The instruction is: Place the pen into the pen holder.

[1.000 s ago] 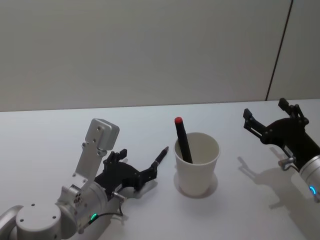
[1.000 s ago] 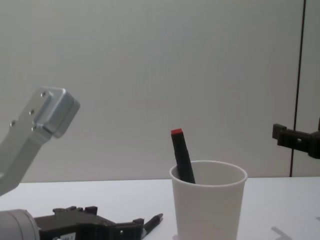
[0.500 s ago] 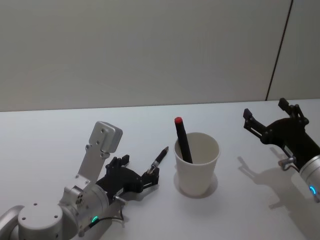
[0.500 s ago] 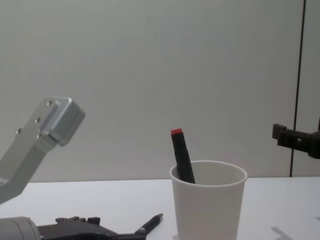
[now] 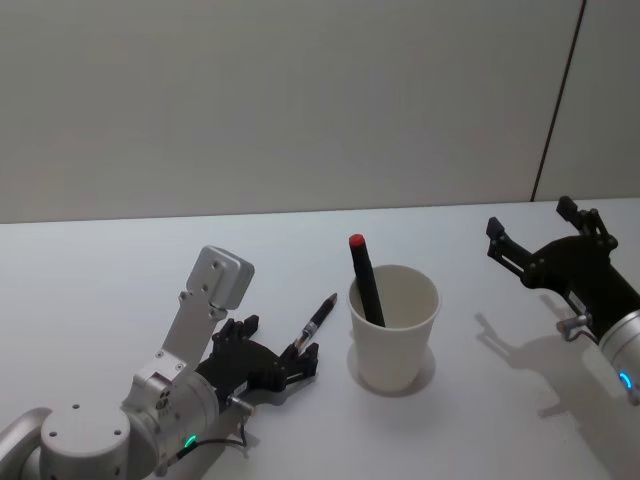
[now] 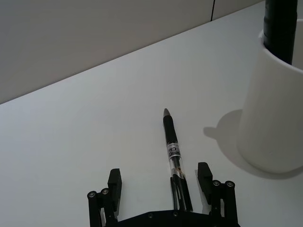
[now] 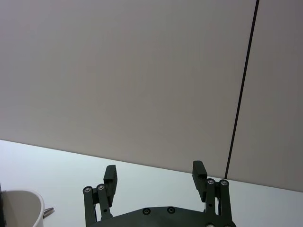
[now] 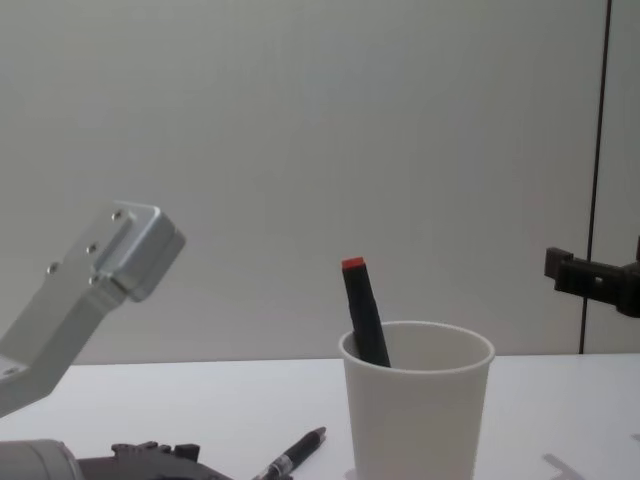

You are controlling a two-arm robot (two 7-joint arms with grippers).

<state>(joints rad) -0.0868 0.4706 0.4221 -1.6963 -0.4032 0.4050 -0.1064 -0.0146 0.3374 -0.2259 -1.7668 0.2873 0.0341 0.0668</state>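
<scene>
The pen [image 5: 318,322] lies flat on the white bench [image 5: 100,270], just to the left of the pen holder [image 5: 392,352] and not touching it. The left hand [image 5: 280,340] is down at bench level around the pen's rear end, its 2 fingers [image 6: 115,182] spread apart with a gap on either side of the barrel. They are not clamped on it. In the left wrist view the pen [image 6: 173,153] sits closer to the finger on the cup's side, and its tip points away from the hand, past the holder's base [image 6: 272,142].

The holder stands upright with 1 black marker with a red cap [image 5: 362,280] leaning inside it.

The right hand [image 5: 531,217] hangs above the bench well to the right of the holder, fingers [image 7: 110,174] apart and empty.
</scene>
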